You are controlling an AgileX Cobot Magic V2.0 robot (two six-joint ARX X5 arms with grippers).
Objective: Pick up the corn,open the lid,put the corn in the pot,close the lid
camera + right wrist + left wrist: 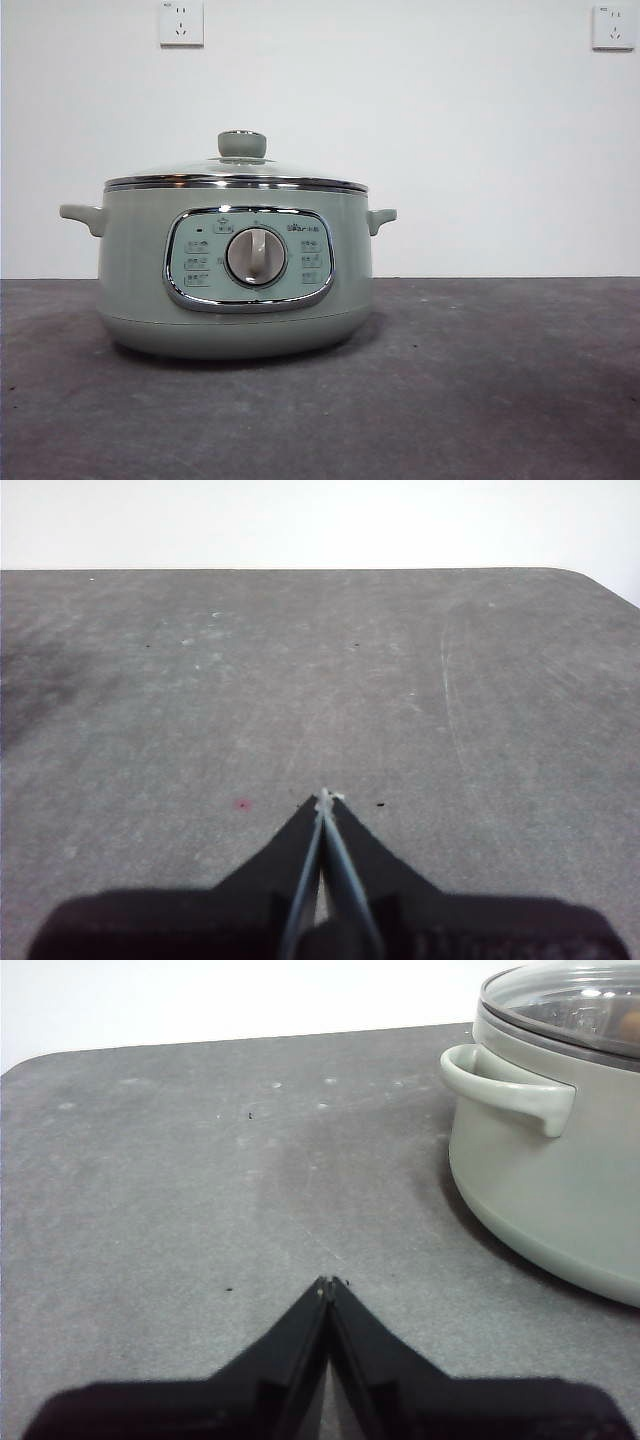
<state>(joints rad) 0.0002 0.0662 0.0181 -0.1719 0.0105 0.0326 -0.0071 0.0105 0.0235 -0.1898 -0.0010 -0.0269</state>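
Left gripper (328, 1282) pinched closed, empty, over bare table (180, 1210) near pot (560, 1180), right gripper (325, 796) likewise closed, lid (236, 172) seated on pot.

left gripper (328, 1282) and right gripper (325, 796): matte black, tapered wedge jaws

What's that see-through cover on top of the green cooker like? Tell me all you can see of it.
The lid is a round, shallow dome of clear glass with a shiny steel rim and a pale green knob capped in metal. It sits level and closed on the pot, its rim resting on the pot's top edge all round. Nothing else touches it; neither gripper is near. In the left wrist view something small and orange shows through the glass, too unclear to name.
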